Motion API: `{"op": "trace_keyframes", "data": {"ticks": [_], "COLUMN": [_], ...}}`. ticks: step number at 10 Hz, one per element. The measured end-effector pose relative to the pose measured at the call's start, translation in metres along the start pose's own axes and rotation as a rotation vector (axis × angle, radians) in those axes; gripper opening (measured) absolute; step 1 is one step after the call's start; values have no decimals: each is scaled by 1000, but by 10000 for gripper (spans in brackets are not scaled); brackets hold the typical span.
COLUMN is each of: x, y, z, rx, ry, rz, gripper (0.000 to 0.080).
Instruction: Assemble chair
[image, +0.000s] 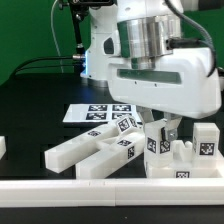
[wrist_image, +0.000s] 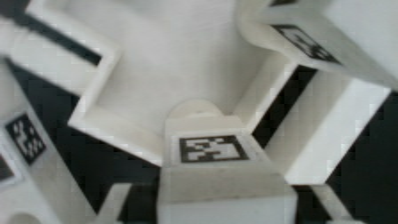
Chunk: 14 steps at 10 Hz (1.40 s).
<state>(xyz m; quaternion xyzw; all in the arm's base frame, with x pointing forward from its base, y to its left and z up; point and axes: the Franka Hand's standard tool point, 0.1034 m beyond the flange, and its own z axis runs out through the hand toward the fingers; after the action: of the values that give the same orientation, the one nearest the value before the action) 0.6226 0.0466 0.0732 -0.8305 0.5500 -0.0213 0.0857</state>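
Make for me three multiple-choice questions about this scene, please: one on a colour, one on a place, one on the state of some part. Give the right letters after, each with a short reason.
1. What colour is the table?
A. black
B. brown wood
C. red

2. Where is the gripper?
A. high up, far from every part
B. low among the parts, its fingers on either side of a tagged white piece
C. resting on bare table at the exterior view's left

3. How are the long white bars at the exterior view's left?
A. standing upright
B. hanging from the arm
C. lying flat on the table

Key:
1 A, the bare surface around the parts is black.
2 B, the fingers reach down beside that piece, and the wrist view shows its tag close up.
3 C, both bars rest lengthwise on the surface.
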Motion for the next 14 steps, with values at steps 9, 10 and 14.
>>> {"op": "trace_keyframes", "data": {"ticks": [9,10,14], "x": [0,-2,-5], "y": [-1,-2,-2], "z": [1,0,0], "rx": [18,15,2], "ry": [-7,-5,3], "rz": [70,-68,-426], "gripper": [490,613,648]}}
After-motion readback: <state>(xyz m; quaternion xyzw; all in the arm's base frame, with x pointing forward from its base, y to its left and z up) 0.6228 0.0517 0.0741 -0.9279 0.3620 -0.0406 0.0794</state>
